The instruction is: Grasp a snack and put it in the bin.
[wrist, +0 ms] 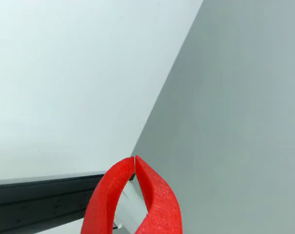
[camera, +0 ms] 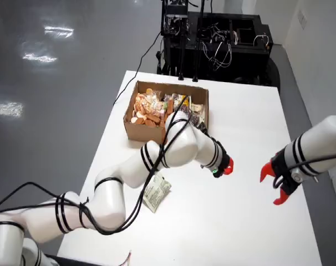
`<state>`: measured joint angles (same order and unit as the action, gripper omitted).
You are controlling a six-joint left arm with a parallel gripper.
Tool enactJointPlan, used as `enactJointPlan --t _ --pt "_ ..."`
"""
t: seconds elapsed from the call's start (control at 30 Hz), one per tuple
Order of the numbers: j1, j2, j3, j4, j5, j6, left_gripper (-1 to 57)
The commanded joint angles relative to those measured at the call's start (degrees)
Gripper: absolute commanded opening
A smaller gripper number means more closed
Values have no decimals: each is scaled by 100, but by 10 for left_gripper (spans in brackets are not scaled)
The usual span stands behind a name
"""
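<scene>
In the overhead view, my working arm (camera: 157,160) reaches in from the lower left across the white table (camera: 245,233), and its gripper (camera: 227,166) hangs over the middle of the tabletop, just past the near right corner of the cardboard box (camera: 136,128). From here its red fingers look drawn together into one small tip, with nothing visible between them. The box sits toward the far left part of the table and is packed with snacks (camera: 148,108), orange ones on the left and darker wrappers on the right. One loose snack packet (camera: 157,193) lies flat on the table, partly under the arm's forearm, nearer to me than the box and well apart from the gripper. A second arm (camera: 315,147) comes in from the right, its red fingers (camera: 266,172) spread over the table's right side. In the wrist view, the gripper (wrist: 135,158) shows both red fingers (wrist: 157,195) pressed tip to tip and pinching nothing; beyond them I see bare tabletop (wrist: 64,73), its edge, and grey floor (wrist: 245,122).
</scene>
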<state>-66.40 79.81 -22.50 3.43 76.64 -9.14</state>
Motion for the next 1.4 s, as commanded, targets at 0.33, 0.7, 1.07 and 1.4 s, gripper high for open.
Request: enactJointPlan --t 0.33,0.7,1.07,1.4 --pt "34 0 173 0 16 -26 -4" --pt "248 28 442 35 10 -819 -4" --pt "696 74 544 523 46 -2517 -4" --pt "1138 -14 822 862 115 -4126 16"
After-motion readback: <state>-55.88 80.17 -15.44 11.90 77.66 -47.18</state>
